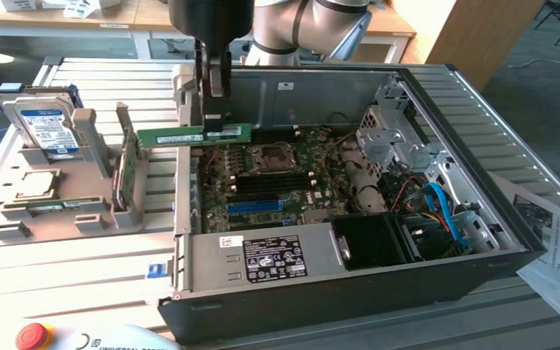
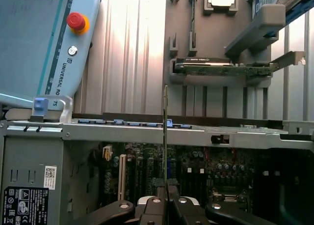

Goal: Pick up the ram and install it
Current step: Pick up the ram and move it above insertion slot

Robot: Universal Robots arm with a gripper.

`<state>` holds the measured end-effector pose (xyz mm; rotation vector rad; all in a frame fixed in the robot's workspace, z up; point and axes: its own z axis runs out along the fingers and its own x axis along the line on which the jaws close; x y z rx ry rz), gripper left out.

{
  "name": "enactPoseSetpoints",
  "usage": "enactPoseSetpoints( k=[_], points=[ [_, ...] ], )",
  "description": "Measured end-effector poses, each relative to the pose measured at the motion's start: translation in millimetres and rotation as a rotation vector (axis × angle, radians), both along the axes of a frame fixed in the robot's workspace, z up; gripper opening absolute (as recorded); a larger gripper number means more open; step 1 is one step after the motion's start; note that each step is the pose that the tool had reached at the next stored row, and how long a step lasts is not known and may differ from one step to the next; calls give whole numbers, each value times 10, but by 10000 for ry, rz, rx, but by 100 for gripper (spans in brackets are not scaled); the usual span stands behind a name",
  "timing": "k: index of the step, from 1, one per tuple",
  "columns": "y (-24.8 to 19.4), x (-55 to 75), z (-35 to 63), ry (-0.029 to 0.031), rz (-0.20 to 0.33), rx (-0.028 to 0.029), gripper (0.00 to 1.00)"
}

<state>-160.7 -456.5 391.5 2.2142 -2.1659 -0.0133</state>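
The open black metal computer case (image 1: 358, 299) shows its green motherboard (image 1: 305, 171). Over the board's side at the exterior view's left, the black pincer (image 1: 216, 120), nearly closed, clamps the ram (image 1: 178, 136), a long thin green circuit-board stick, clear of the board. Installing is in hand. Seating it likely calls for lining its edge over 1 slot. The wrist view sets it edge-on against the dark memory slots (image 2: 147, 168), while the exterior view shows its flat face.

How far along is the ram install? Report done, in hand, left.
Done: ram picked up, clear of the tray. In hand: jaws shut on it, held level above the open case, by the motherboard's edge. Left: seating it; it sits in no slot yet.
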Motion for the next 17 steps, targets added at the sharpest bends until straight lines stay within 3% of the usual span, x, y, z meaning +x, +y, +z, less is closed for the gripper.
enactPoseSetpoints(
  k=[17],
  points=[
    [-11,562,0,0,5,0,12]
  ],
)
